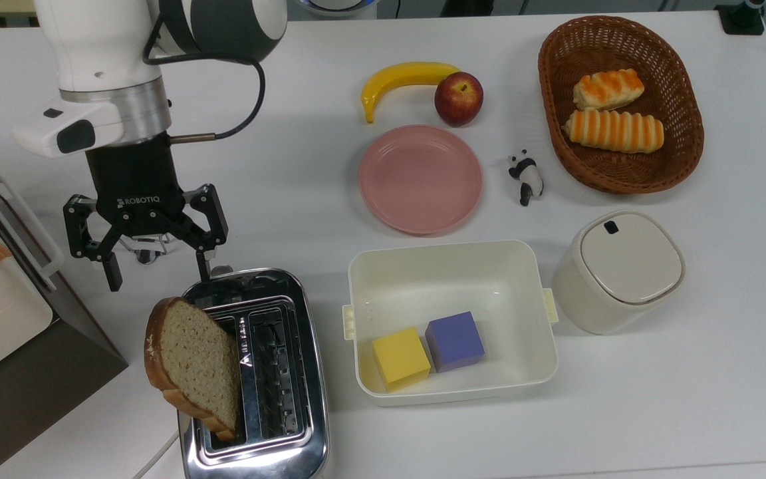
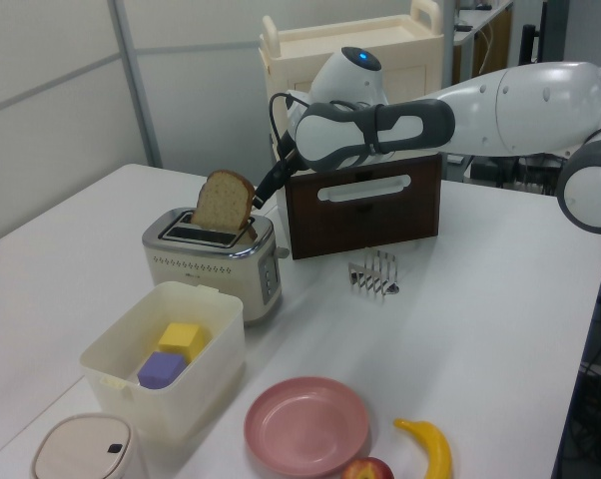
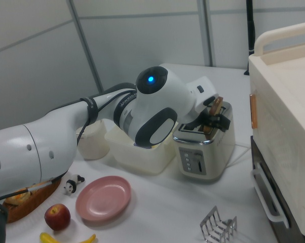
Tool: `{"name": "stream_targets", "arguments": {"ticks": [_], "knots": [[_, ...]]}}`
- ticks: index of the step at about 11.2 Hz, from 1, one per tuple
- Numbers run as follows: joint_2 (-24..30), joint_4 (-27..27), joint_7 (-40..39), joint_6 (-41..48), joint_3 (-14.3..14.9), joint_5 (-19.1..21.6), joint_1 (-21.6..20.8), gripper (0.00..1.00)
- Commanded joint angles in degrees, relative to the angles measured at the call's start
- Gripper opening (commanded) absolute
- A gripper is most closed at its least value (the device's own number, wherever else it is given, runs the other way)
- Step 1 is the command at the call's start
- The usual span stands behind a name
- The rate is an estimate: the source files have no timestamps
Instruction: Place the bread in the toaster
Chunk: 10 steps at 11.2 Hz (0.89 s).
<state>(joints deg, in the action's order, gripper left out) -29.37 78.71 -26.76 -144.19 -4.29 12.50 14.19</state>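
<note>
A: Claw status?

B: Black two-finger claw (image 1: 155,273) has its fingers spread wide and nothing between them. It points down toward the white worktop (image 1: 689,399).

A: Where is the slice?

B: The flat slice of brown wholemeal bread (image 1: 191,364), tan speckled crumb with a darker crust, sits just below the claw in the top view. It stands tilted in one slot of the shiny chrome two-slot toaster (image 1: 276,379), the slot on the top view's left, with most of it sticking out above the slot. Not touching the claw. In the left view the claw (image 2: 264,193) is just beside the bread (image 2: 224,203), on the left view's right of its rounded top.

A: Toaster against the claw?

B: Its near end lies right under the fingertip on the top view's right. In the right view the bread (image 3: 215,108) shows as a thin edge above the toaster (image 3: 205,152), with the claw's black links close against it; I cannot tell contact there.

A: Anything else close by?

B: A small wire toast rack (image 1: 145,247) shows between the claw's fingers in the top view, down on the worktop. A cream rectangular plastic tub (image 1: 451,266) holding a yellow cube (image 1: 401,358) and a purple cube (image 1: 455,341) sits well off to the top view's right of the claw.
</note>
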Motion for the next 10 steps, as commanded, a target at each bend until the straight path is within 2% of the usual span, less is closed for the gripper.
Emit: {"name": "stream_targets", "arguments": {"ticks": [1,4,7,10], "knots": [[-0.42,0.22,0.66,-3.73,-1.33,1.82,-0.92,1.0],[-0.69,0.13,0.66,-5.49,-1.95,5.07,-3.02,1.0],[-0.77,0.04,0.75,-5.67,-2.04,5.25,-5.13,1.0],[-0.51,-0.04,0.75,-6.19,-1.96,5.95,-5.14,1.0]]}}
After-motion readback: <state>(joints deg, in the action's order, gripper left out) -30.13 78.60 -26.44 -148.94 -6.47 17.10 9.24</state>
